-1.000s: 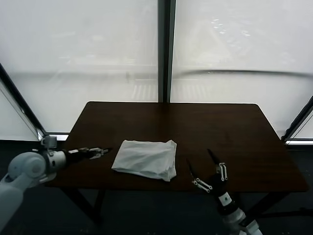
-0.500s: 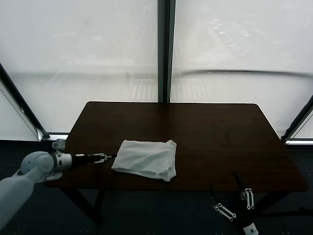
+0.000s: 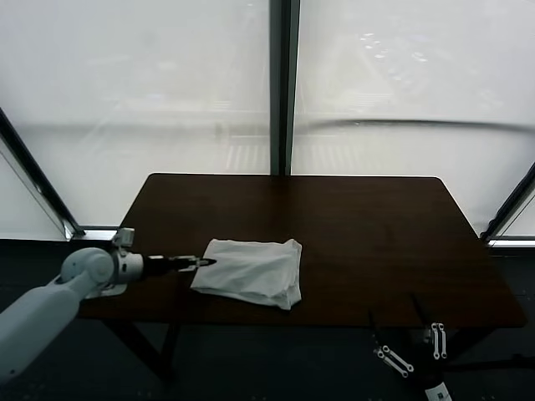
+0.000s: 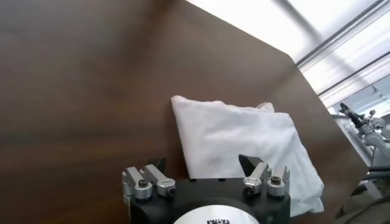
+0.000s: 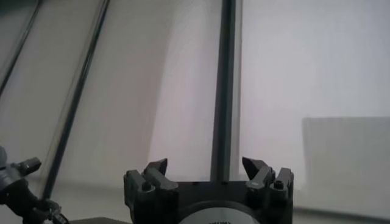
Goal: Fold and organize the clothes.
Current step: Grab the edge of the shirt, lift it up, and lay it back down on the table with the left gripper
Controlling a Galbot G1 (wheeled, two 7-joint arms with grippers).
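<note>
The white T-shirt (image 3: pixel 249 271) lies folded into a rough rectangle on the dark wooden table (image 3: pixel 376 225), near its front edge. No print shows on it. My left gripper (image 3: pixel 196 263) is open and low over the table, its tips at the shirt's left edge. In the left wrist view the shirt (image 4: pixel 244 137) lies just ahead of the open left gripper (image 4: pixel 203 164), one corner between the fingers. My right gripper (image 3: pixel 410 347) is open and empty, above table height, at the table's front right edge. In the right wrist view the right gripper (image 5: pixel 205 165) faces the window.
A bright window with a dark upright post (image 3: pixel 280 83) stands behind the table. Bare tabletop (image 4: pixel 73 91) stretches to the left, right and behind the shirt. The table's front edge (image 3: pixel 334 324) runs behind my right gripper's fingers.
My left gripper has moved right along the table to the shirt's left edge. My right gripper has moved back from beside the shirt to the table's front edge.
</note>
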